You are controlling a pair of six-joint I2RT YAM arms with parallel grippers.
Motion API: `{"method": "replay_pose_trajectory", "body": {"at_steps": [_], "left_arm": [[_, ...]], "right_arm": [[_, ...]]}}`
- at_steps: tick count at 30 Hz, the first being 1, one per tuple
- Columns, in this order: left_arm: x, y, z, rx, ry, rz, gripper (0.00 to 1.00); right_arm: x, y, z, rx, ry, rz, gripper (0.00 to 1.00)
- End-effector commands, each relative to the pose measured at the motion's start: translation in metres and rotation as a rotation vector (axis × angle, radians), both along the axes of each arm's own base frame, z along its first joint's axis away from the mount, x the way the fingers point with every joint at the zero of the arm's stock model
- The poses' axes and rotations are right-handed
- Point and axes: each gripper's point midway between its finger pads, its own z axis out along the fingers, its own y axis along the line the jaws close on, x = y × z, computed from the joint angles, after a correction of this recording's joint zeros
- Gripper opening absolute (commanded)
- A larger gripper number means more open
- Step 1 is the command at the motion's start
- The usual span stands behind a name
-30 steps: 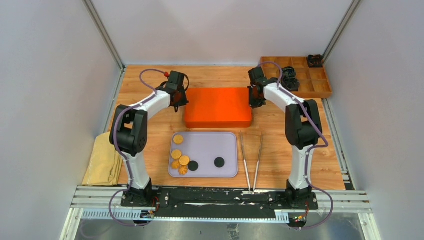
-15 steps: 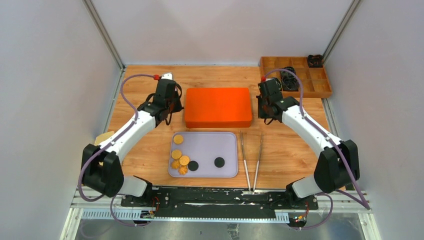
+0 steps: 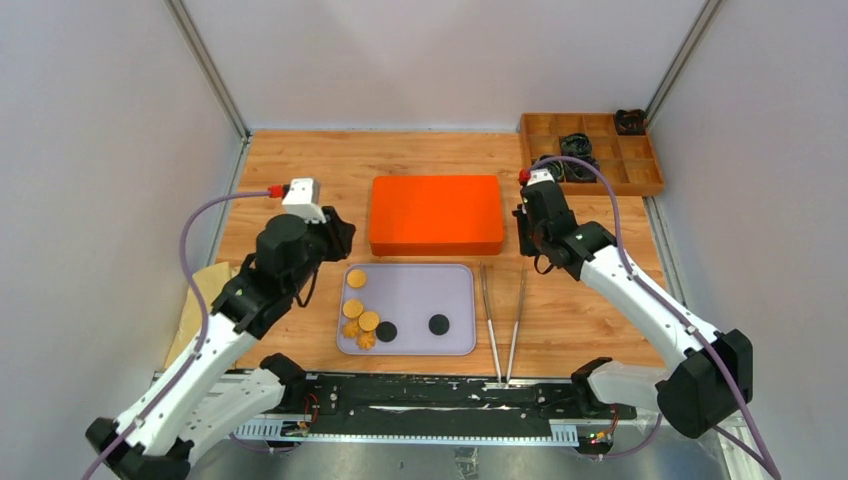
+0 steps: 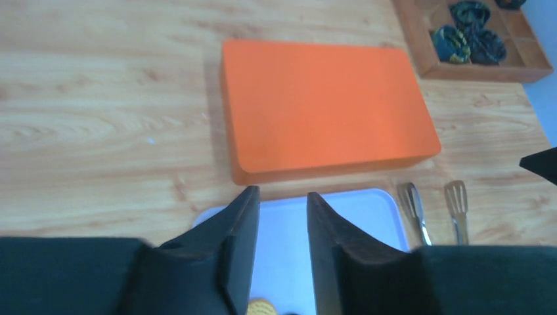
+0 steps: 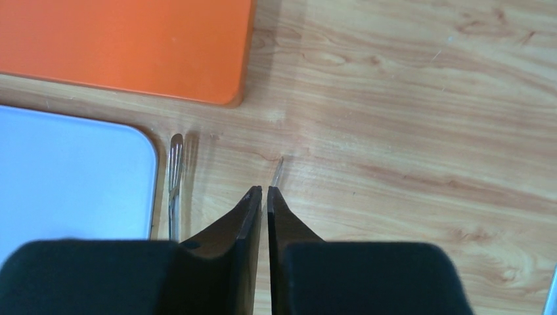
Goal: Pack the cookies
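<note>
On the light wooden tabletop, the largest item is a flat orange rectangular box at centre. Its lid is on and its contents cannot be seen.

Just in front of it lies a pale lavender rectangular tray. This holds the cookies: five golden-orange rounds clustered along its left side, some overlapping, and two black rounds near the front edge. None is in the box.

A wooden compartmented organiser sits at the far right corner, with dark coiled bundles in several cells.

A beige folded cloth lies at the left edge. Long metal tongs lie just right of the tray.

The left end effector hangs above the tray's far edge, jaws parted and empty. The right end effector is over bare wood by the tongs' far tips, jaws barely parted and gripping nothing.
</note>
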Motion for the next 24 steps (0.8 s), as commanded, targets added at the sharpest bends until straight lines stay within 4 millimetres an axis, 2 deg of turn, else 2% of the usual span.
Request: {"method": "replay_pose_trajectory", "body": {"at_steps": [1,3,6,10,14,20,24], "left_arm": [[-0.010,0.029,0.020,0.038,-0.095,0.080,0.44],[-0.008,0.032,0.031,0.049,-0.130,0.093,0.51],[0.005,0.027,0.026,0.072,-0.104,0.105,0.52],[0.026,-0.002,-0.008,0.061,-0.015,0.045,0.50],[0.034,-0.025,-0.046,0.043,0.066,-0.004,0.48],[0.039,-0.027,-0.077,0.102,0.120,0.006,0.50],[0.031,-0.021,-0.088,0.126,0.157,0.035,0.51]], "right_arm": [[0.011,0.003,0.025,-0.035,-0.080,0.046,0.14],[0.015,0.007,0.025,-0.040,-0.074,0.060,0.14],[0.019,0.015,0.021,-0.021,-0.057,0.077,0.14],[0.018,0.026,0.017,-0.008,-0.044,0.101,0.13],[0.011,0.037,0.005,-0.014,-0.016,0.135,0.13],[0.001,0.064,-0.018,-0.022,0.034,0.208,0.14],[-0.012,0.090,-0.024,-0.035,0.057,0.316,0.16]]}}
